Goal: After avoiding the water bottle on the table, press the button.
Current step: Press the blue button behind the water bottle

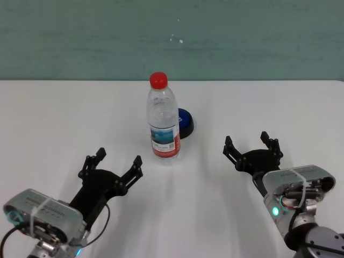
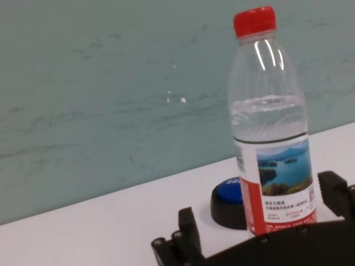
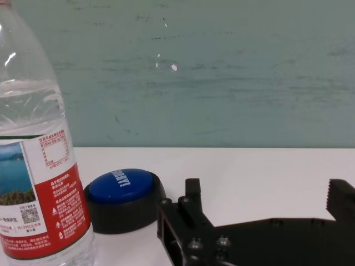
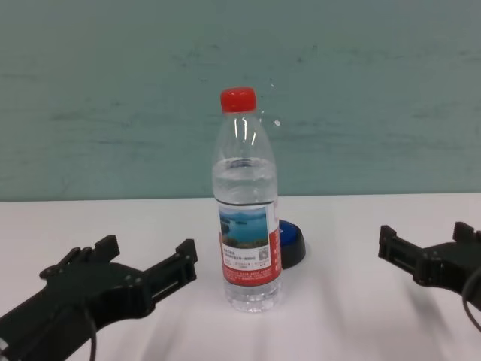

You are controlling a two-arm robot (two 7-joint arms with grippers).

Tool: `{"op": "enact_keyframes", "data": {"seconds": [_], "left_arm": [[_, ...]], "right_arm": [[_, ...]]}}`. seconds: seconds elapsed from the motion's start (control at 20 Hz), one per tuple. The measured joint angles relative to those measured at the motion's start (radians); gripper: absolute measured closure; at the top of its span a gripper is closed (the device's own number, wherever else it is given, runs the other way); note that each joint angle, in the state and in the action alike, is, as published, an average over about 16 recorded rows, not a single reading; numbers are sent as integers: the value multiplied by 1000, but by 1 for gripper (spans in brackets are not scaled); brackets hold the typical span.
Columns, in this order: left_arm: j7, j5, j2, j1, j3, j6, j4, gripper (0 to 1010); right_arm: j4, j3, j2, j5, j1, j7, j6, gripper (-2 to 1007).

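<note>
The water bottle [image 1: 163, 119] stands upright mid-table, clear plastic with a red cap and lake label; it also shows as the bottle [image 4: 246, 210], [image 2: 272, 127], [image 3: 39, 166]. Right behind it, partly hidden in the head view, sits the blue button [image 1: 186, 122] on its dark base, also visible as the button [image 3: 123, 195], [image 2: 228, 200], [image 4: 291, 244]. My left gripper [image 1: 112, 165] hovers open to the near left of the bottle. My right gripper [image 1: 252, 144] is open to the bottle's near right, level with the button but apart from it.
The white table [image 1: 64, 123] runs back to a teal wall [image 1: 80, 37]. Nothing else stands on it.
</note>
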Motion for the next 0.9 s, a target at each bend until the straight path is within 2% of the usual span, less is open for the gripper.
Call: {"op": "enact_keyframes", "data": {"seconds": [0.9], "left_arm": [[-5,1,-4,-40,13,6,27,0]], "right_arm": [[0,0,0,0,0,0,0,1]]}}
